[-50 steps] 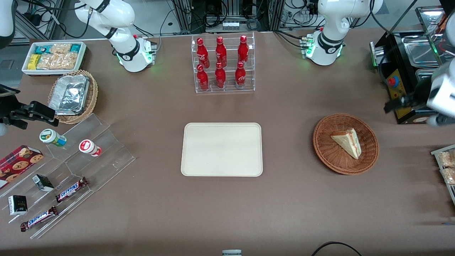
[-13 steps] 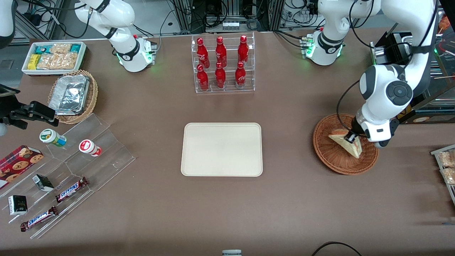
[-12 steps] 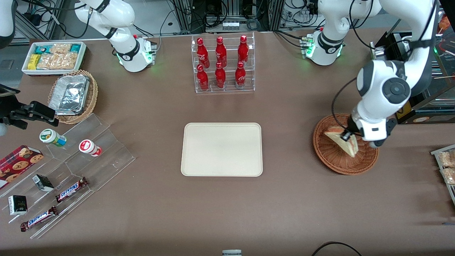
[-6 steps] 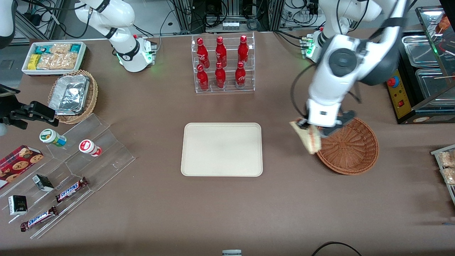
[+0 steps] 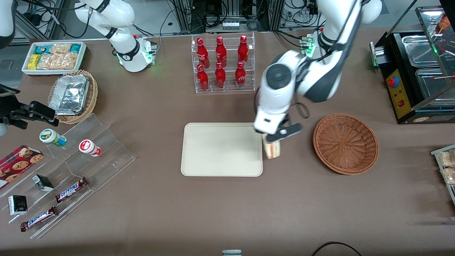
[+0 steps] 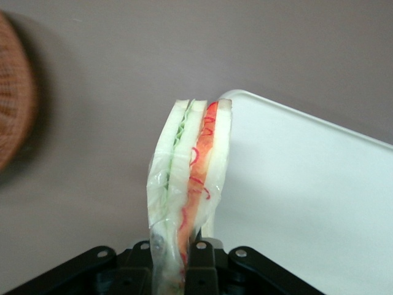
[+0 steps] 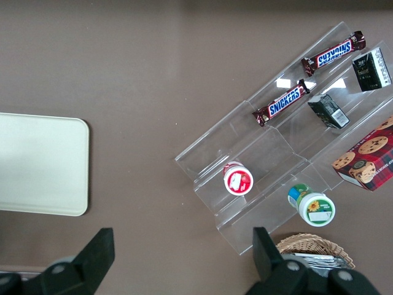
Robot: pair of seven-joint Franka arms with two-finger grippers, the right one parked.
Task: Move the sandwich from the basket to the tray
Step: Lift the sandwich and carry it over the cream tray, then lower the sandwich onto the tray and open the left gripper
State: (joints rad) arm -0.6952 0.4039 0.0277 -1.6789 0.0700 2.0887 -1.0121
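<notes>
My gripper (image 5: 272,137) is shut on the sandwich (image 5: 272,150), a wrapped pale wedge with red-orange and green filling (image 6: 187,184). It hangs in the air just beside the edge of the cream tray (image 5: 220,149) that faces the basket, with the tray (image 6: 307,203) spreading alongside it in the wrist view. The reddish-brown woven basket (image 5: 345,143) sits on the table toward the working arm's end and has nothing in it; its rim (image 6: 15,123) shows in the wrist view.
A clear rack of red bottles (image 5: 223,64) stands farther from the camera than the tray. A tan wicker basket with a foil container (image 5: 73,95), a white snack bin (image 5: 53,57) and clear tiered shelves of snacks (image 5: 67,177) lie toward the parked arm's end.
The gripper came down into the basket, shut on the sandwich, lifted it out and carried it across to the tray's edge. The basket now has nothing in it.
</notes>
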